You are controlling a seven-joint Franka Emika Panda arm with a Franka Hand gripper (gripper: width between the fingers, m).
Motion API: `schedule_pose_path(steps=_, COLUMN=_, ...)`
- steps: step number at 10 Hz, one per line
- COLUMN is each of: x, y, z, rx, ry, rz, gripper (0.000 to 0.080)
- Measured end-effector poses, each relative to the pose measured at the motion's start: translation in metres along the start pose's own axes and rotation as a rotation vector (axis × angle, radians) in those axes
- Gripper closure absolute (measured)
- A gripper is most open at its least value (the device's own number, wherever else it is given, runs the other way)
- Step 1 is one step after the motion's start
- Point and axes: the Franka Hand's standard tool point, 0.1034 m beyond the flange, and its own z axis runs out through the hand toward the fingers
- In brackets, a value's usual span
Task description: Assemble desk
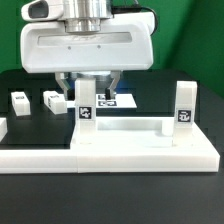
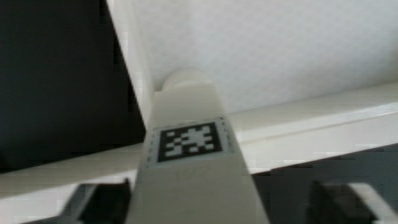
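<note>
The white tabletop slab [image 1: 140, 143] lies flat at the front of the exterior view. Two white tagged legs stand upright on it: one near its left corner [image 1: 86, 112], one near its right corner [image 1: 183, 105]. My gripper [image 1: 90, 88] hangs over the left leg with a finger on each side of it, spread wider than the leg, so it is open. In the wrist view that leg [image 2: 191, 140] runs up between my fingers [image 2: 93, 203], with dark gaps on both sides, over the slab [image 2: 267, 50]. Two loose legs [image 1: 20, 100] [image 1: 52, 100] lie on the black table.
The marker board [image 1: 118, 101] lies flat behind the slab, just past my gripper. A low white rail [image 1: 35, 155] runs along the front at the exterior view's left, against the slab. Black table surface [image 2: 54, 80] lies beside the slab.
</note>
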Motion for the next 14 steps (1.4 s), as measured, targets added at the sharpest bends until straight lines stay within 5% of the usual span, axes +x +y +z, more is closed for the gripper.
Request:
schedule_pose_path(steps=1, x=0.000, y=0.001, z=0.000, rx=0.000, ry=0.000, rz=0.058, gripper=0.0389)
schedule_pose_path(steps=2, x=0.000, y=0.003, z=0.000, rx=-0.003, ry=0.000, rz=0.150, gripper=0.0506)
schedule_pose_path(steps=4, x=0.000, y=0.004, z=0.001, rx=-0.002, ry=0.000, rz=0.257, gripper=0.0506)
schedule_pose_path(steps=7, x=0.002, y=0.008, z=0.000, rx=0.032, ry=-0.019, rz=0.733, gripper=0.0506)
schedule_pose_path(steps=9, x=0.003, y=0.013, z=0.000, rx=0.104, ry=-0.071, rz=1.148, gripper=0.0506)
schedule_pose_path(steps=13, x=0.002, y=0.010, z=0.000, rx=0.103, ry=-0.075, rz=1.207, gripper=0.0499)
schedule_pose_path(steps=14, x=0.002, y=0.010, z=0.000, rx=0.103, ry=-0.075, rz=1.207, gripper=0.0283)
